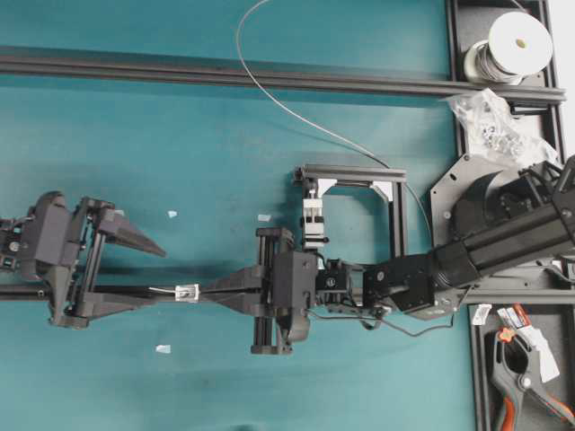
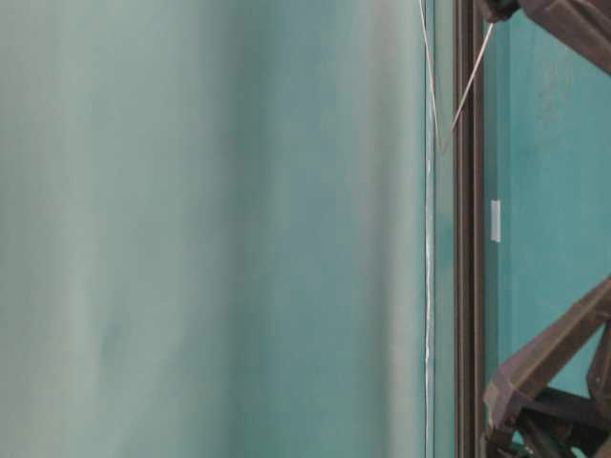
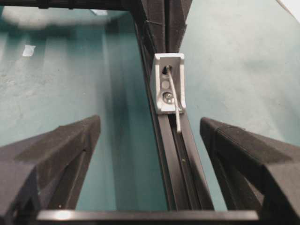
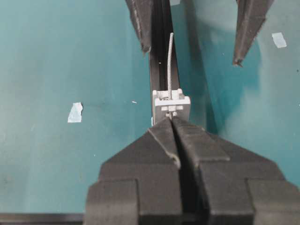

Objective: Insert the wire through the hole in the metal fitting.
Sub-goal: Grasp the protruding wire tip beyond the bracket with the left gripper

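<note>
The right tool (image 4: 172,123) is clenched, its tips just behind the metal fitting (image 4: 171,104) on the black rail (image 4: 159,61). The wire (image 4: 169,61) passes through the fitting's hole, and its free end lies along the rail. The left tool (image 3: 150,136) is released, its fingers (image 3: 61,145) on both sides of the rail, apart from the wire end, over the teal counter (image 1: 180,162).

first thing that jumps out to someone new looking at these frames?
Mid-table, the two grippers meet nose to nose along a black rail: the right gripper is pinched shut just behind the small metal fitting, the left gripper open on either side of the rail. The wire tip already pokes out of the fitting's hole. Top right in the overhead view sits a wire spool.
</note>
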Robot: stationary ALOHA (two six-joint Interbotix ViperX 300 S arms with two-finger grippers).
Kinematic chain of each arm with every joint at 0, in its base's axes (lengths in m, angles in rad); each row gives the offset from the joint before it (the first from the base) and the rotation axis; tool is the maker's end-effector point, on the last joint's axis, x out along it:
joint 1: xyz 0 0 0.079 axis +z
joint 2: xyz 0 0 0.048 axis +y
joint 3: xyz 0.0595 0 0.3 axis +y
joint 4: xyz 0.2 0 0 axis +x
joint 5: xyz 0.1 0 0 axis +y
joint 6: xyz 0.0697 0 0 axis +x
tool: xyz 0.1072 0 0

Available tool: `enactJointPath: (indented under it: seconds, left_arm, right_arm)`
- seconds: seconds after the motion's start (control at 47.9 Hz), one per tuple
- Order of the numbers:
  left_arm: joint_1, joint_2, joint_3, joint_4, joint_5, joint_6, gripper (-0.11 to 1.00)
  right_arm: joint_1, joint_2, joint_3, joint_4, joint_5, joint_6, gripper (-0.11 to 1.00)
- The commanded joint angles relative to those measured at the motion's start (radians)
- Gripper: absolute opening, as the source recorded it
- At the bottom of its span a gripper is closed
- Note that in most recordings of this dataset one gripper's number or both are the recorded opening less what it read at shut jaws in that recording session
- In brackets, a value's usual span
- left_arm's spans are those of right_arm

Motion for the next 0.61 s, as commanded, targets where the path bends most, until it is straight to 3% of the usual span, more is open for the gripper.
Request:
enactJointPath:
  seconds: [0.0, 0.271, 0.459, 0.584]
  left_arm:
    - [0.003, -0.015, -0.02, 0.0, -0.006, 0.0, 0.51]
    - [0.003, -0.017, -0.029, 0.0, 0.014, -0.011, 0.42]
    - [0.003, -0.021, -0.037, -0.003, 0.078, -0.041, 0.05]
    - [0.005, -0.028, -0.046, -0.003, 0.107, -0.052, -0.08]
  right_arm:
    - [-0.002, -0.014, -0.014, -0.002, -0.005, 0.0, 0.0]
    - [-0.002, -0.014, -0.011, -0.002, -0.005, 0.0, 0.0]
    - [-0.002, -0.012, -0.011, -0.002, -0.005, 0.002, 0.0]
    - [-0.002, -0.014, -0.012, -0.002, -0.006, 0.002, 0.0]
